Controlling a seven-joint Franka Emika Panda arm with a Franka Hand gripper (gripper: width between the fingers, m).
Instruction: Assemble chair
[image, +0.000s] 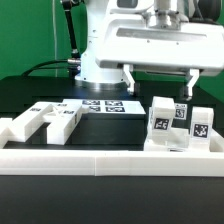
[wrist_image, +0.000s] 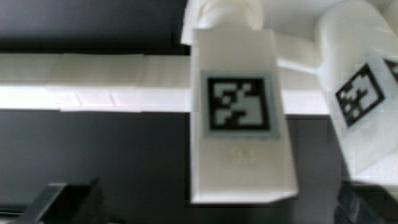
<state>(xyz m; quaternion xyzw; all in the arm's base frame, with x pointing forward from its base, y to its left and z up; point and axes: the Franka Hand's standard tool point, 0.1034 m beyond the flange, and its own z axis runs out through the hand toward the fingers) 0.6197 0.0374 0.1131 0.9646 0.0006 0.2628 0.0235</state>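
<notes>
Several white chair parts with black-and-white tags stand in a cluster (image: 178, 125) at the exterior view's right. More white parts (image: 45, 120) lie at the left. My gripper (image: 160, 83) hangs open and empty above the right cluster, its fingers spread wide. In the wrist view a long white post with a tag (wrist_image: 240, 110) lies between the two dark fingertips (wrist_image: 63, 205), its end just short of them. A second tagged part (wrist_image: 361, 90) lies beside it. The gripper (wrist_image: 217, 212) touches neither part.
A long low white rail (image: 110, 155) runs along the table's front and also shows in the wrist view (wrist_image: 89, 85). The marker board (image: 103, 104) lies flat near the robot base (image: 100, 60). The tabletop is black.
</notes>
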